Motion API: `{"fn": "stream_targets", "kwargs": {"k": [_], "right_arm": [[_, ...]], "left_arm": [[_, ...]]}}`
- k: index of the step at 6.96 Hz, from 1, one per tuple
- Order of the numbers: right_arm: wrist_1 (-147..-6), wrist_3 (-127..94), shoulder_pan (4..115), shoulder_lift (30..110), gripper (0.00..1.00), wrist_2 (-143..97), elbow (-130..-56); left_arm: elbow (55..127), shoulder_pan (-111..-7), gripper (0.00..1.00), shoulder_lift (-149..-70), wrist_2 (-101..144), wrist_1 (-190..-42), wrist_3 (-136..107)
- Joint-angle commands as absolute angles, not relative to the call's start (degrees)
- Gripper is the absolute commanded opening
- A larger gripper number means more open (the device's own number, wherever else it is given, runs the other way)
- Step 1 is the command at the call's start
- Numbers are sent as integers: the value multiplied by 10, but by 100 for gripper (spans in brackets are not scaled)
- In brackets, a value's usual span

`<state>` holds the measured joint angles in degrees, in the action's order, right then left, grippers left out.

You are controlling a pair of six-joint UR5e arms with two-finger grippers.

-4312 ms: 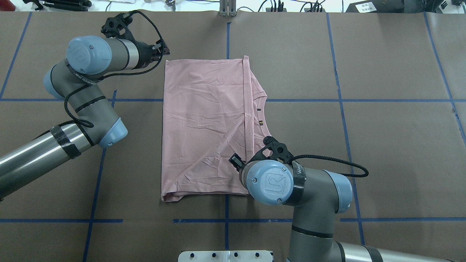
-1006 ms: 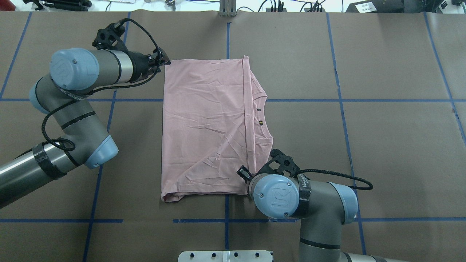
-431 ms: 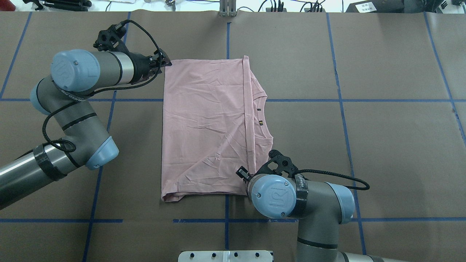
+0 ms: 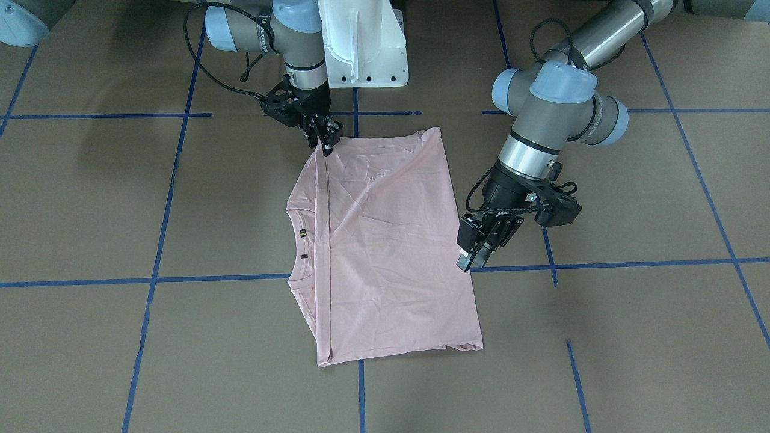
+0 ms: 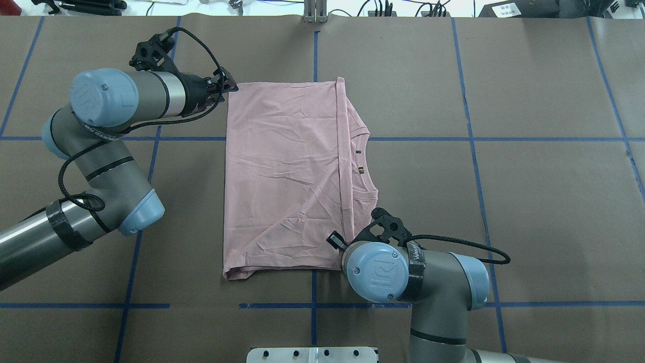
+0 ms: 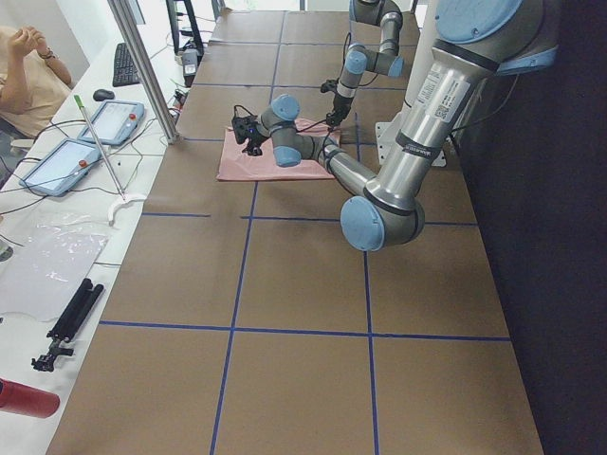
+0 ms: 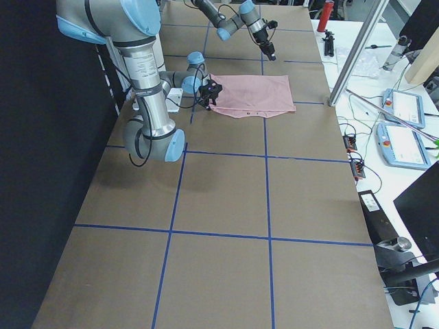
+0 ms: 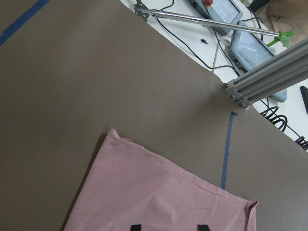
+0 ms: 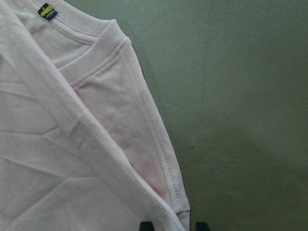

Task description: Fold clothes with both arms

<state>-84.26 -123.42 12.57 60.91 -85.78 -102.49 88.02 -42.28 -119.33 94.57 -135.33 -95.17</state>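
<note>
**Exterior front-facing:** The pale pink T-shirt (image 4: 385, 252) lies flat on the brown table (image 4: 601, 337) as a tidy rectangle, plain back up. A stitched hem edge runs the length of it, and the ribbed collar (image 4: 295, 240) peeks out beyond that edge. The right gripper (image 4: 325, 139) is down at the shirt's corner nearest the robot. The left gripper (image 4: 475, 249) hangs above the opposite long edge, clear of the cloth.

**Overhead exterior:** The shirt sits mid-table between the two arms. The left gripper is at the far left corner. The right gripper is at the near right corner, mostly hidden under its own wrist.

**Exterior left and right:** The shirt is small in both views and shows only as a flat pink patch, with one arm at each end.

**Left wrist-mounted:** Two black fingertips (image 8: 135, 226) stand apart, with pink fabric between and beneath them. Nothing is pinched.

**Right wrist-mounted:** The fingertips (image 9: 144, 225) are also apart and straddle the shirt's stitched corner, but they are not closed on it. A small label (image 9: 46, 10) shows inside the collar.

**Progress:** At least one fold looks done. The hem has been brought over close to the collar, and no sleeves stick out. The bundle is long, so a further fold probably remains. Both grippers are placed at diagonal corners, and the right one is about to take hold, but neither has gripped the shirt yet.
</note>
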Motion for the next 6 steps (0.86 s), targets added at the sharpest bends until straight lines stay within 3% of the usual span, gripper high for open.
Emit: {"fn": "stream_targets", "kwargs": {"k": [1,6], "right_arm": [[-842,-1231,126,610,0,-859,-1025],[-838,-1235,127,613,0,-861,-1051]], "left_arm": [[891,-423,49,-1181,947,-1354,-952],[916,-413,49,-1160,946,-1353,-979]]}}
